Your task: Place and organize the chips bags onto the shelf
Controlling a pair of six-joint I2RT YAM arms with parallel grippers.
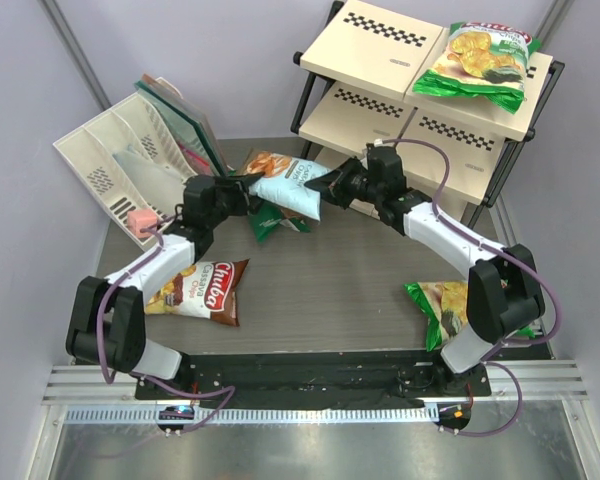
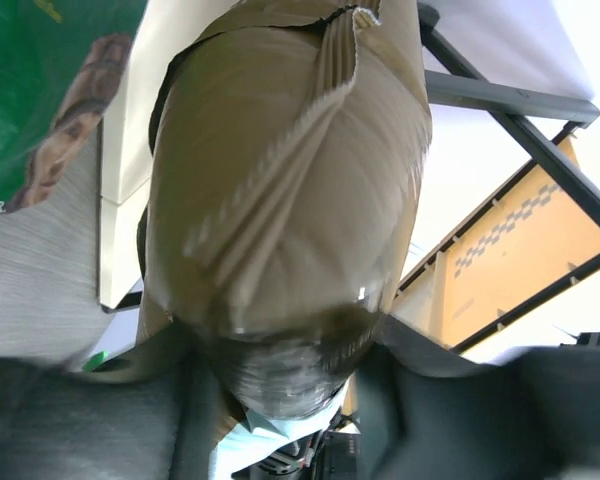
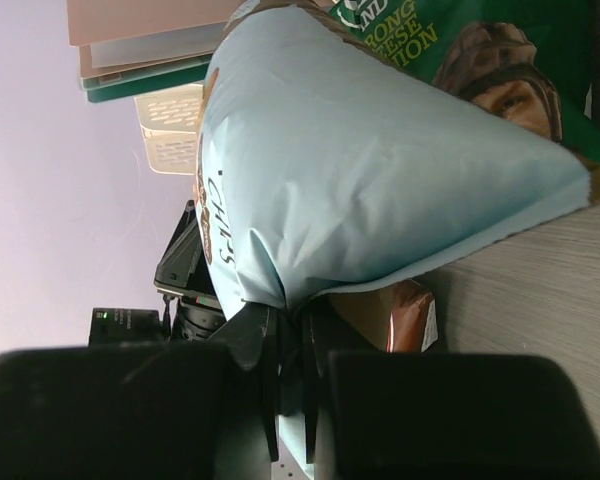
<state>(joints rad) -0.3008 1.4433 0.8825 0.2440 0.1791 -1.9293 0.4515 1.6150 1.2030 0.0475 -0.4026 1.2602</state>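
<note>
Nearest the lens, the right gripper (image 3: pixel 290 355) has its fingers pinched narrow on the crimped end seam of the light blue bag (image 3: pixel 380 170). That's a thin hold, so I'd say don't swing fast. The left gripper (image 1: pixel 245 190) has the bag's other end btw its fingers, part-way apart; can't tell if they press or just cradle. The bag sits just in front of the shelf (image 1: pixel 365 45), off its lower-left corner, over the low green bag (image 1: pixel 275 222).

To do this handover well, get the left fingers fully clear before you pull, else the foil may twist or tear. Then lift w/ the right arm, keep the bag flat, and slide it onto the shelf's bare top board beside the top green bag (image 1: pixel 480 65).

Materials: the bags are glossy foil pillows, air-puffed, prob. slippery, w/ a ribbed fin seam down a brown back. The shelf has smooth, rigid cream boards and a thin black metal frame. The brown Chuba bag (image 1: pixel 205 290) lies well apart from the shelf, to its front-left.
</note>
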